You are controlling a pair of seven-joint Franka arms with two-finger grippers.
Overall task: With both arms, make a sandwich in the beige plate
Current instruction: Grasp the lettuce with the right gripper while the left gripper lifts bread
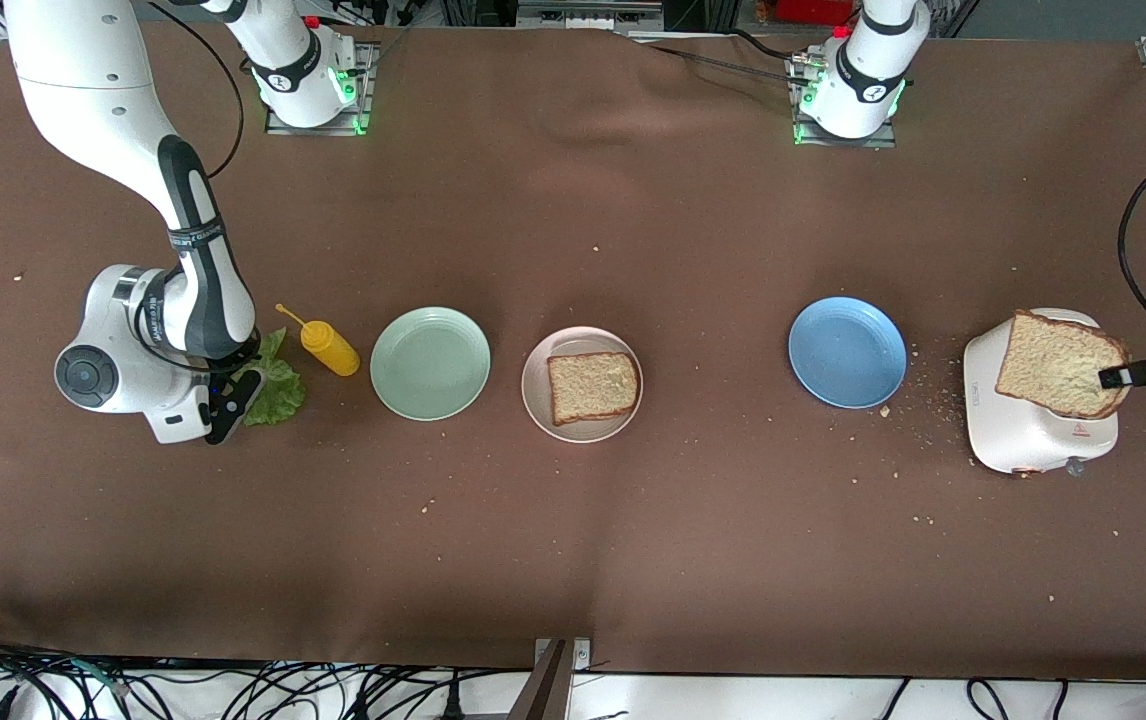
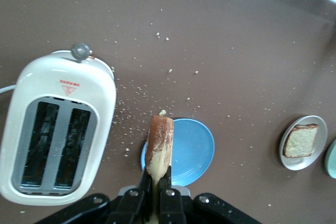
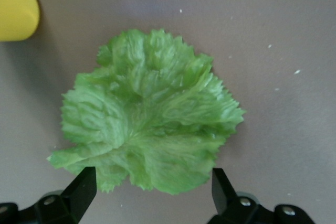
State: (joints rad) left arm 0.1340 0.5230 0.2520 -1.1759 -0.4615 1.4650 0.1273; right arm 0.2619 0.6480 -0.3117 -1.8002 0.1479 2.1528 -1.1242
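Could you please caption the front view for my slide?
Left gripper holds a bread slice above the toaster; open right gripper over lettuce.

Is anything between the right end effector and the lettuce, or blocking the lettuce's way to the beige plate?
Nothing lies between the open right end effector and the lettuce. Toward the beige plate, a yellow bottle and mint-green plate sit between.

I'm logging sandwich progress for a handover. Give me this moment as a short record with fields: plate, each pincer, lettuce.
beige plate: one bread slice lying on it, no lettuce, no top slice
left pincer: shut on second bread slice, over the toaster
right pincer: open, over the lettuce leaf
lettuce leaf: flat on the table beside the yellow bottle
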